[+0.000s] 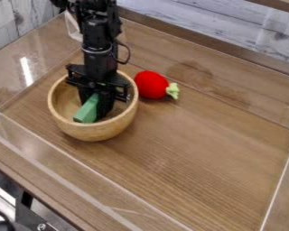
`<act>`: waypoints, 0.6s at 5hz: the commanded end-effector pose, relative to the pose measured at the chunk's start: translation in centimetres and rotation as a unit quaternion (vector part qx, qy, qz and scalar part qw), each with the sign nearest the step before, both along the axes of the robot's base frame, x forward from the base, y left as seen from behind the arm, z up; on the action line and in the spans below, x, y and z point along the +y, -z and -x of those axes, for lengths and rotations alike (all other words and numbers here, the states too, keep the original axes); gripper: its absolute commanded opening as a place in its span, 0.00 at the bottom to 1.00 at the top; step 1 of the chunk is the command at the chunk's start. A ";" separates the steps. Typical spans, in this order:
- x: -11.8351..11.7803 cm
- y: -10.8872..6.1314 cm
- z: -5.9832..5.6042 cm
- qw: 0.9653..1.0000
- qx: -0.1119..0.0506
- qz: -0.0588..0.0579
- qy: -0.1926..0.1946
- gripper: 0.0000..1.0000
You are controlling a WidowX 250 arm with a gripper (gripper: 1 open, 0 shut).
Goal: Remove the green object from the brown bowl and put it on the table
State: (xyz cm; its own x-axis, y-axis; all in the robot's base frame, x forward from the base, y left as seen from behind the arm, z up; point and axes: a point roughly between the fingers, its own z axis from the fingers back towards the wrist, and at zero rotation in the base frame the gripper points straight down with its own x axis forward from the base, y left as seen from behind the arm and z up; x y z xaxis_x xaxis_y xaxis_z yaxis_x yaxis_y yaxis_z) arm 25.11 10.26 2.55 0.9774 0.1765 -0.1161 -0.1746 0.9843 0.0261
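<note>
Your claw pinches the green object inside the brown bowl, near the worktop's left edge.

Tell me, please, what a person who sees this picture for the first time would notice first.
The eye goes first to the black end effector, which reaches straight down into the brown bowl at the left of the table and is shut on the green object lying tilted inside it. Next comes the bright red toy fruit, which sits on the table just right of the bowl.
</note>
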 end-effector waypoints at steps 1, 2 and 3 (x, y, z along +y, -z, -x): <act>1.3 -2.4 -1.7 1.000 -0.029 -0.009 -0.008 0.00; 1.7 -3.8 -1.9 0.999 -0.042 -0.003 0.007 0.00; 1.6 -5.3 -1.9 0.998 -0.057 0.001 -0.001 0.00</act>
State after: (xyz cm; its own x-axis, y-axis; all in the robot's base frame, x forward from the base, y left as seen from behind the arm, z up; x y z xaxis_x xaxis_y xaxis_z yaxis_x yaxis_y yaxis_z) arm 26.19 11.23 6.01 0.9811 0.1792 -0.0730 -0.1804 0.9835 -0.0108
